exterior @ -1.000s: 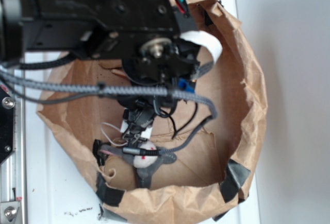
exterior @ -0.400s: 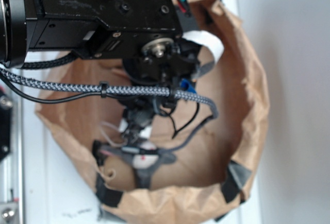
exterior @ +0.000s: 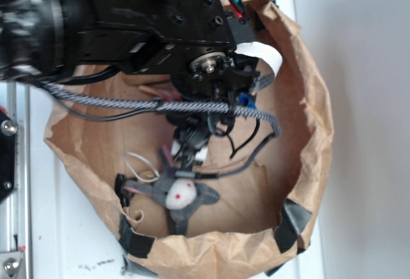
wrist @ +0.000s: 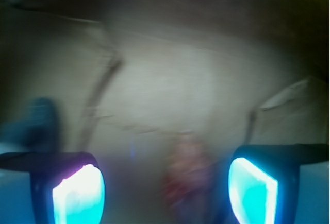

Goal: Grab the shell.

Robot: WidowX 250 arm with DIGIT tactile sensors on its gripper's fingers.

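Note:
The wrist view is blurred. In it a reddish-tan shape, which I take for the shell (wrist: 188,177), lies low between my two glowing fingers, nearer the right one. My gripper (wrist: 165,198) is open with its jaws wide apart and nothing touching them. From the exterior view the gripper (exterior: 186,154) hangs inside the brown paper bag (exterior: 307,131), just above a grey plush animal (exterior: 180,194). The arm and gripper hide the shell in that view.
The bag's rolled-down paper walls ring the work area, with black tape patches (exterior: 291,221) on the near rim. A braided cable (exterior: 128,102) and thin black wires (exterior: 240,144) hang from the arm. A metal rail (exterior: 9,163) runs along the left.
The arm has swung to the right and turned. The gripper has shifted slightly right and off the plush, whose white face now shows fully.

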